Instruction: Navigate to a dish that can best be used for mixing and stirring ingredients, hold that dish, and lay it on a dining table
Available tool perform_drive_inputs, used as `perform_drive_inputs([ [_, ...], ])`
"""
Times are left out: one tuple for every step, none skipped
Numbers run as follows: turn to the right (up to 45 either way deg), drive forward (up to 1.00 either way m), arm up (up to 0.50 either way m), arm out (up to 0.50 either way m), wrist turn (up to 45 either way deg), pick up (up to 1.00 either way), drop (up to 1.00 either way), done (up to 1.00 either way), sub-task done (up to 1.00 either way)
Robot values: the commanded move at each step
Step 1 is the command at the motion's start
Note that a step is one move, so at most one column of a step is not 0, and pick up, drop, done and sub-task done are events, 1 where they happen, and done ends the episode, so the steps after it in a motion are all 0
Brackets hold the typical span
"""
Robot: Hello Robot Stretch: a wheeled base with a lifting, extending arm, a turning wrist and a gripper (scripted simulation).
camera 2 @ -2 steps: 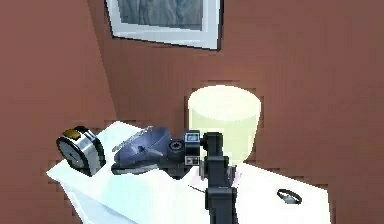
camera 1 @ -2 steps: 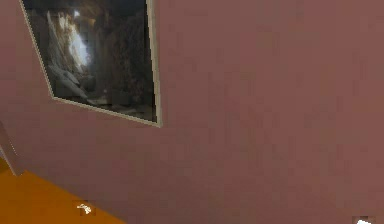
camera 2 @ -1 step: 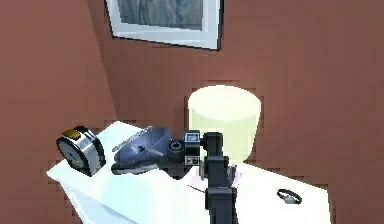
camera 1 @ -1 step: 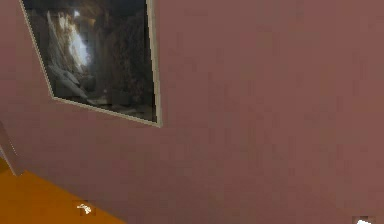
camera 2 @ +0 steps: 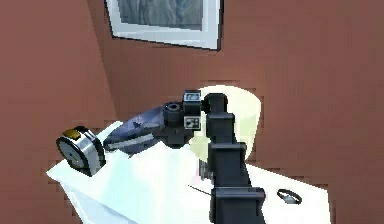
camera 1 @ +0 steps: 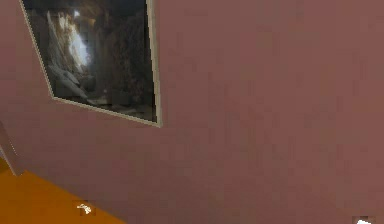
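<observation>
arm (camera 2: 232, 170): stretching over the white table (camera 2: 110, 195), setting the gripper (camera 2: 150, 122) low for a pick.
grip: cannot tell whether it is holding anything; a blue-grey shape (camera 2: 125, 140) is lying at its end.
dish: possibly that shape, beside a round grey object (camera 2: 80, 148).

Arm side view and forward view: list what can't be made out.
- Claw, arm side view: a blue-grey shape sits at it against the white table; whether it holds anything cannot be told.
- Ring-like thing, arm side view: too small to name.
- Wall picture, arm side view: cut by the top edge.
- White speck, forward view: too small.
</observation>
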Motion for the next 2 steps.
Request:
perform_drive_inputs([
  [0.0, 0.0, 0.06, 0.0, 0.0, 0.0, 0.0, 0.0, 0.0],
  [0.0, 0.0, 0.0, 0.0, -45.0, 0.0, 0.0, 0.0, 0.0],
])
